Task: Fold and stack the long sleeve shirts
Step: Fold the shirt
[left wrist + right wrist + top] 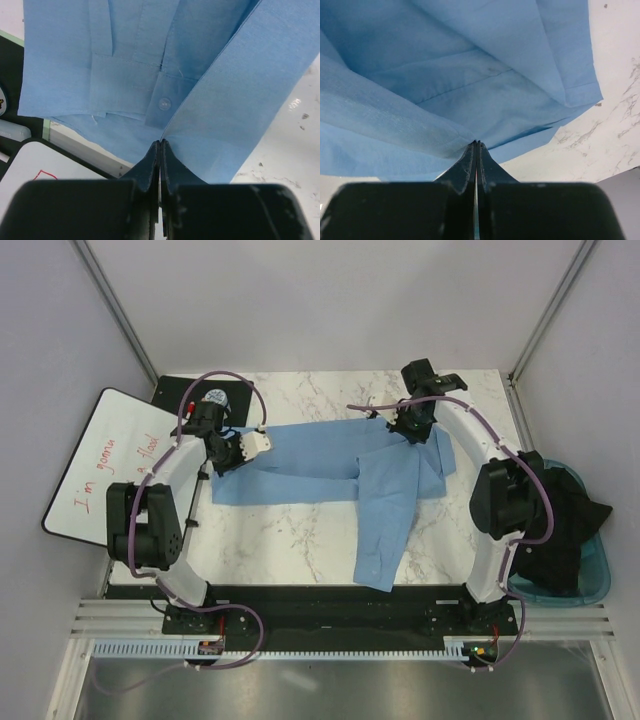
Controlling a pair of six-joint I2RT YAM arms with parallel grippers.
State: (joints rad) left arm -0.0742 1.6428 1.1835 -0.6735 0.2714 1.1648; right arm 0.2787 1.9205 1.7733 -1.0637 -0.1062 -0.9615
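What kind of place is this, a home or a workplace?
Probably a robotics test cell, not a home: plain white partition walls enclose a marble-patterned tabletop, and a white board with red handwriting sits beside its left edge.

My left gripper (160, 146) is pinched tight, its jaws pressed flat together on an edge of the light-blue shirt (240, 85). My right gripper (476, 145) is clamped on a fold of it (no gap shows between the fingers). My left arm (175, 462) and right arm (490, 562) arch forward, with the wrists bent inward toward each other.
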